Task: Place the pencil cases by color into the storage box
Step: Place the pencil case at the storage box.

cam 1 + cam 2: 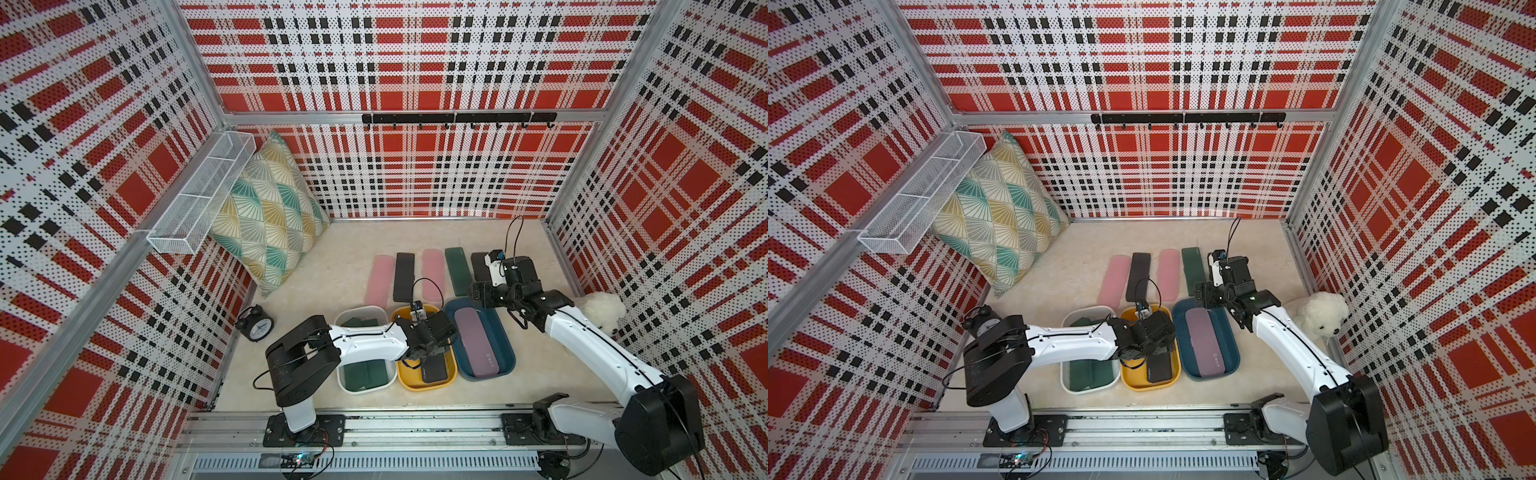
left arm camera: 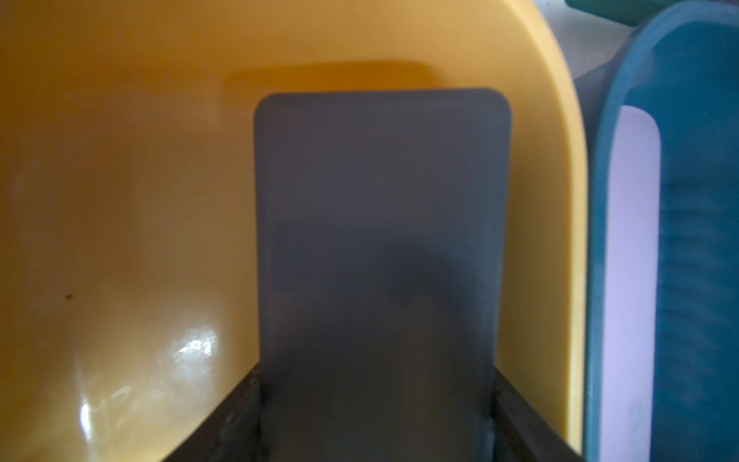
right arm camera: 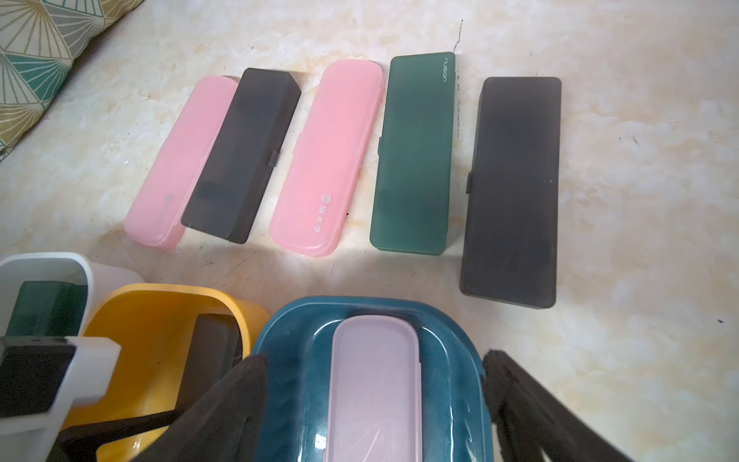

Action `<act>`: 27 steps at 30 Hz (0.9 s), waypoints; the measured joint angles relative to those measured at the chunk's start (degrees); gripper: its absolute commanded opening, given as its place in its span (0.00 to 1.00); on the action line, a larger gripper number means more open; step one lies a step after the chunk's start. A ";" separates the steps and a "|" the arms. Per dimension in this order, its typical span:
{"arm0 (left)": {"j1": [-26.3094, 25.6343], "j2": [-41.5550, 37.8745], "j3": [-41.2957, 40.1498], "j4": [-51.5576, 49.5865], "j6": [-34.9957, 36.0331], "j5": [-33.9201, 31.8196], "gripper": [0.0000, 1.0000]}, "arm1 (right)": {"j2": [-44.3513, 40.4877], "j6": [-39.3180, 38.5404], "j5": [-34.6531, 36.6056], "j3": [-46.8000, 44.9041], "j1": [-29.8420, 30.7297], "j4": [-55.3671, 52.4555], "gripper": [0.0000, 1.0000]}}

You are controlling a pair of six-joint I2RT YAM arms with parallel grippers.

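Three storage box tubs stand in a row: white (image 1: 345, 384) holding dark green pencil cases (image 1: 363, 374), yellow (image 2: 120, 200), blue (image 3: 304, 360) holding one pale pink case (image 3: 376, 384). My left gripper (image 2: 376, 376) reaches down into the yellow tub (image 1: 424, 388), shut on a black case (image 2: 380, 220) across its width. Over the blue tub's far end my right gripper (image 3: 374, 360) hangs open and holds nothing. Beyond the tubs a row lies on the table: pink (image 3: 180, 160), black (image 3: 244, 156), pink (image 3: 328, 160), green (image 3: 416, 152), black (image 3: 512, 192).
A patterned pillow (image 1: 270, 208) leans in the back left corner under a wire basket (image 1: 203, 191). A black alarm clock (image 1: 255, 324) stands left of the tubs. A white plush toy (image 1: 602, 309) sits by the right wall. A hook rail (image 1: 457, 118) crosses the back wall.
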 measured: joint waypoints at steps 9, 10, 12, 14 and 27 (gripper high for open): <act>0.02 0.00 0.02 0.00 0.15 0.00 0.52 | 0.04 -0.02 -0.55 -0.57 -0.07 0.42 0.90; 0.02 0.00 0.02 0.00 0.15 0.00 0.54 | 0.04 -0.02 -0.57 -0.57 -0.07 0.48 0.90; 0.02 0.00 0.02 0.00 0.15 -0.02 0.54 | 0.04 -0.02 -0.59 -0.57 -0.07 0.52 0.90; 0.04 0.00 0.02 0.00 0.15 -0.02 0.54 | 0.04 -0.02 -0.59 -0.57 -0.07 0.55 0.90; 0.61 0.07 0.02 -0.02 0.83 0.00 0.58 | 0.04 -0.02 -0.68 -0.57 -0.17 0.57 0.90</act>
